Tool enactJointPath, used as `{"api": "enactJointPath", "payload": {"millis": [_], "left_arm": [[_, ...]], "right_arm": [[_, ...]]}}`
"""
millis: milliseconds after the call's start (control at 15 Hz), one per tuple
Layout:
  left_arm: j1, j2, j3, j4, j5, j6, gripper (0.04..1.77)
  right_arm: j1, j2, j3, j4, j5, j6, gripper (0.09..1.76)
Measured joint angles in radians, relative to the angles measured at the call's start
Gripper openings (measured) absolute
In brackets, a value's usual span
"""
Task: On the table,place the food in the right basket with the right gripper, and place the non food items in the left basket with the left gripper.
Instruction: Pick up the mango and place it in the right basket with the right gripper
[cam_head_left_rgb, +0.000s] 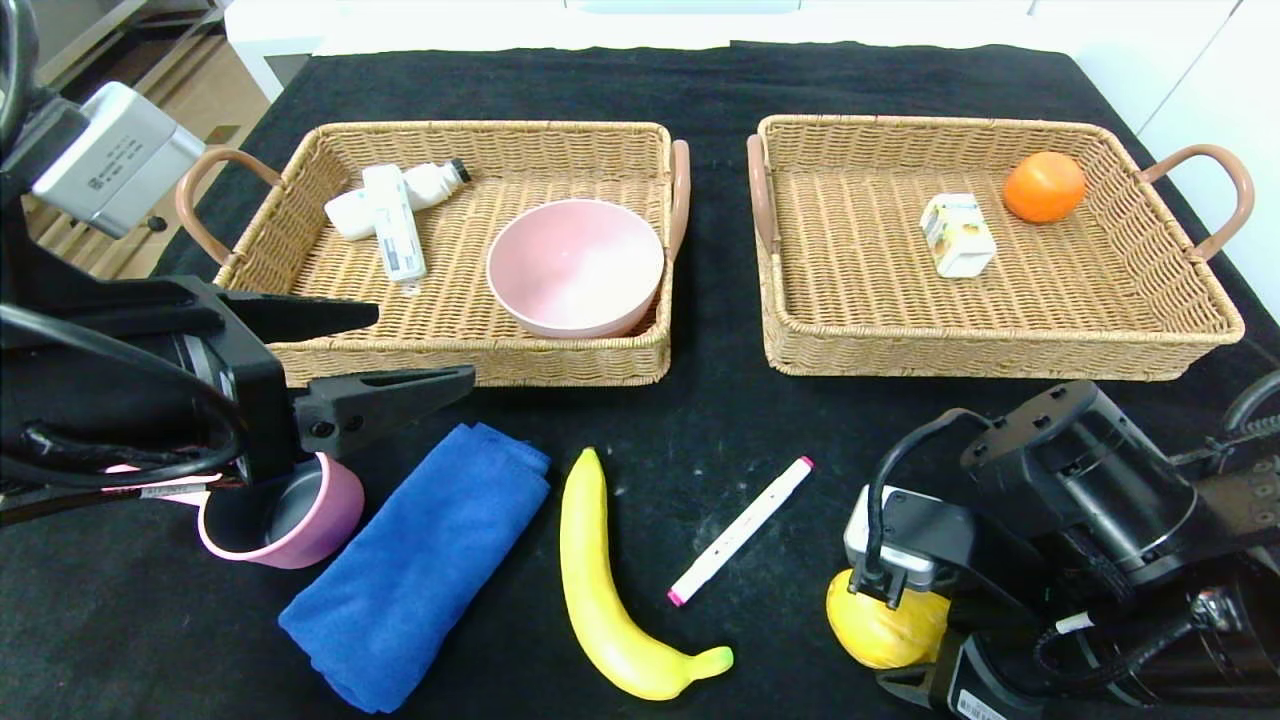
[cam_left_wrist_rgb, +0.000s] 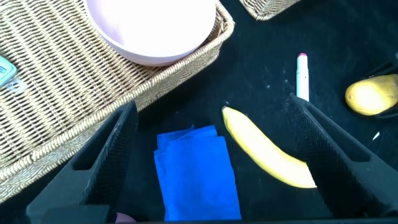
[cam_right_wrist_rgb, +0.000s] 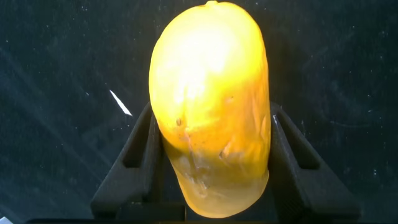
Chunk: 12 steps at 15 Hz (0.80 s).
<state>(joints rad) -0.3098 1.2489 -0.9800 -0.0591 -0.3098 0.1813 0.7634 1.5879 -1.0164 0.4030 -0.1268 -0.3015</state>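
Closing on the mango (cam_right_wrist_rgb: 211, 99) near the tabletop's front right corner, the right end effector (cam_right_wrist_rgb: 211, 155) has its fingers against both flanks; it should firm up squarely before lifting toward the right basket (cam_head_left_rgb: 1000, 345); the left end effector (cam_head_left_rgb: 385, 350) hangs wide open and empty.

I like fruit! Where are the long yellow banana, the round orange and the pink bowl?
Long yellow banana (cam_head_left_rgb: 600, 590), head view, middle of its curve.
Round orange (cam_head_left_rgb: 1043, 186), head view, centre.
Pink bowl (cam_head_left_rgb: 575, 262), head view, inside.

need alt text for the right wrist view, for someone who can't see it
A yellow mango fills the view, sitting between the two black fingers of the right end effector, which press against its sides. Under it lies a black cloth-covered table with a few pale specks.
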Motion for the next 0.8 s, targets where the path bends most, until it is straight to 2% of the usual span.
{"api": "enactJointPath", "payload": {"millis": [467, 800], "left_arm": [[0.0, -0.001, 0.0, 0.0, 0.0, 0.0, 1.72], [0.0, -0.001, 0.0, 0.0, 0.0, 0.0, 1.72]], "right_arm": [[-0.006, -0.045, -0.017, -0.007, 0.004, 0.009, 0.99], [-0.033, -0.108, -0.108, -0.01, 0.002, 0.052, 0.98]]}}
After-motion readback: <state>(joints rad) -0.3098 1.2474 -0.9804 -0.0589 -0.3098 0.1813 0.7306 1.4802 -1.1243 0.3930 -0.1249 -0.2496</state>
